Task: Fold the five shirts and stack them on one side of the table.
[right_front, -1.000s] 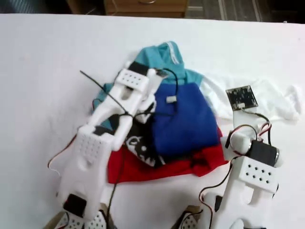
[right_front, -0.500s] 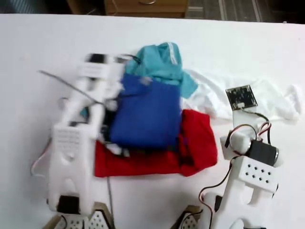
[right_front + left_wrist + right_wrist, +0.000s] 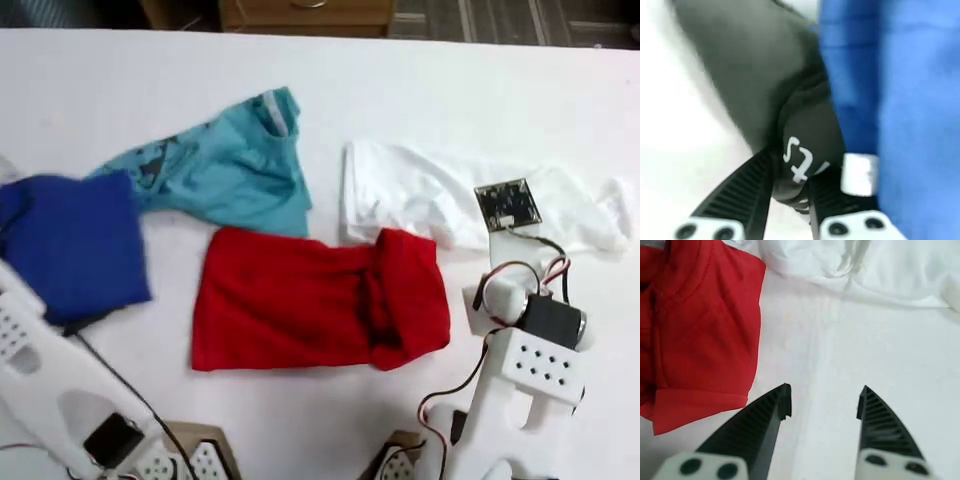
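Right jaws apart above bare bench [image 3: 840,340] just beside red shirt [image 3: 300,300], left jaws clamped on black shirt [image 3: 805,150] with blue shirt [image 3: 70,245] against it at the bench's left edge, teal shirt [image 3: 225,170] and white shirt [image 3: 410,190] lying apart farther back.

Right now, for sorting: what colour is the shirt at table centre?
Red shirt; high view shows it best.

White arm [image 3: 535,368], black ribbed right hand [image 3: 825,388].

White table [image 3: 100,80] under even light, wooden cabinet [image 3: 305,15] and grey floor [image 3: 480,18] beyond its far edge
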`<action>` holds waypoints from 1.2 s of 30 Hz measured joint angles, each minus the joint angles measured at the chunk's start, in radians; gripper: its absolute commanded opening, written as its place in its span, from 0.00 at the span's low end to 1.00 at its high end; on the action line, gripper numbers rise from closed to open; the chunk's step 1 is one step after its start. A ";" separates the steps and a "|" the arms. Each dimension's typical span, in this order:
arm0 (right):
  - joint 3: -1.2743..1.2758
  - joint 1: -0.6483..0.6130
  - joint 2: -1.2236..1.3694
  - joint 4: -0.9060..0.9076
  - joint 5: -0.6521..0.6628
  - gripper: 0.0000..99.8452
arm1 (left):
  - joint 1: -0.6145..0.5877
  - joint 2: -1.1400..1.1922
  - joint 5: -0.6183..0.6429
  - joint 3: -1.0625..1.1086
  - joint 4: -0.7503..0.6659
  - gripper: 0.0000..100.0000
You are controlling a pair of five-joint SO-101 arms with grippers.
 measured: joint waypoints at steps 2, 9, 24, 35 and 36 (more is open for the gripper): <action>0.000 0.000 0.000 0.000 0.000 0.21 | -0.023 0.002 -0.008 -0.015 -0.002 0.06; 0.000 0.000 0.000 0.000 0.000 0.21 | 0.000 -0.121 -0.008 0.052 -0.002 0.28; 0.000 0.000 0.000 0.000 0.000 0.21 | 0.773 -0.867 0.126 0.824 -0.195 0.29; 0.000 0.000 0.000 0.000 0.000 0.21 | 0.945 -0.431 0.244 0.738 -0.463 0.28; 0.000 0.000 0.000 0.000 0.000 0.21 | 0.944 -0.373 0.249 0.686 -0.451 0.27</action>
